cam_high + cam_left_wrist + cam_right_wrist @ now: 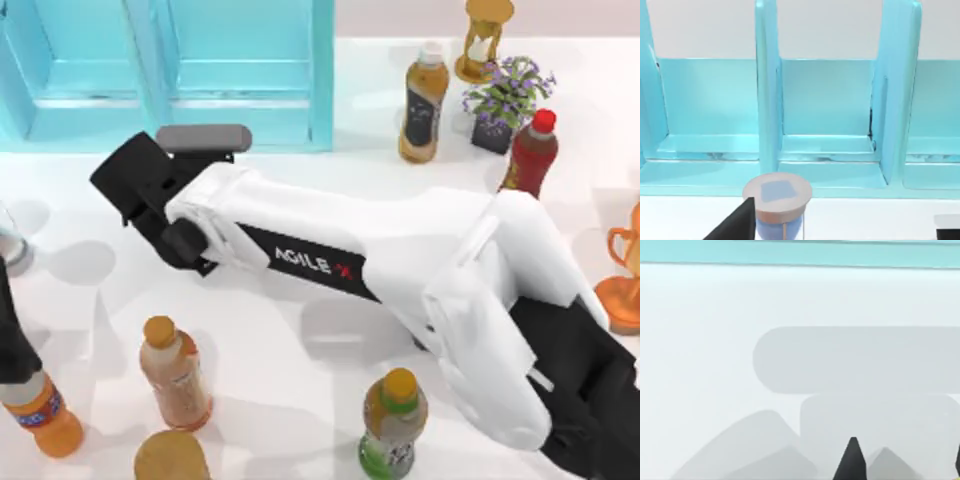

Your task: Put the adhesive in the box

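The fingers [852, 460] of my right gripper [140, 190] were apart and held nothing over the desk [700, 340] just before the box [250, 90]; I couldn't place the adhesive, so I judged the job not yet done, with my left arm [10, 330] parked at the desk's left edge.

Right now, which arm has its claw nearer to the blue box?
Right. The right claw is just in front of the box near its front wall; the left arm stays at the table's left edge, farther away.
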`<move>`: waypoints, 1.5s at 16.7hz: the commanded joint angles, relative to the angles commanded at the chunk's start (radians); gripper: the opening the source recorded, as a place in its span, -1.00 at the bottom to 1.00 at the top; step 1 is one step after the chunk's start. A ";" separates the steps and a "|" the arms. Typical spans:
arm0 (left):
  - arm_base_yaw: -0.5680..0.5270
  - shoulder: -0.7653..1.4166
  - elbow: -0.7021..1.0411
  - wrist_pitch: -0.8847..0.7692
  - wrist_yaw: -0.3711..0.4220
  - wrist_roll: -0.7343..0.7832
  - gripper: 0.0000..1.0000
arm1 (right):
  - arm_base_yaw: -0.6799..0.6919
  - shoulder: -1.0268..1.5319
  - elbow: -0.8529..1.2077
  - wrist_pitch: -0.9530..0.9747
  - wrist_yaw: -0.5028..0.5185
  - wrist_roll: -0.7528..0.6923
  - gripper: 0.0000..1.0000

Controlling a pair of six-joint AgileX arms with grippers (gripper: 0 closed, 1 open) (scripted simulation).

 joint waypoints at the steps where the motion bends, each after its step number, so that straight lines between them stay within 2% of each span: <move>1: 0.000 0.000 0.000 0.000 0.000 0.000 1.00 | 0.001 0.001 0.023 -0.027 -0.002 -0.001 -1.00; 10: 0.000 0.000 0.000 0.000 0.000 0.000 1.00 | -0.003 -0.025 0.318 -0.322 0.002 0.007 -1.00; 18: 0.000 0.000 0.000 0.000 0.000 0.000 1.00 | -0.001 -0.032 0.334 -0.342 -0.009 -0.005 -1.00; 21: 0.000 0.000 0.000 0.000 0.000 0.000 1.00 | -0.020 -0.109 0.240 -0.329 -0.092 -0.098 -1.00; 25: 0.000 0.000 0.000 0.000 0.000 0.000 1.00 | -0.138 -0.318 -0.015 -0.271 -0.288 -0.334 -1.00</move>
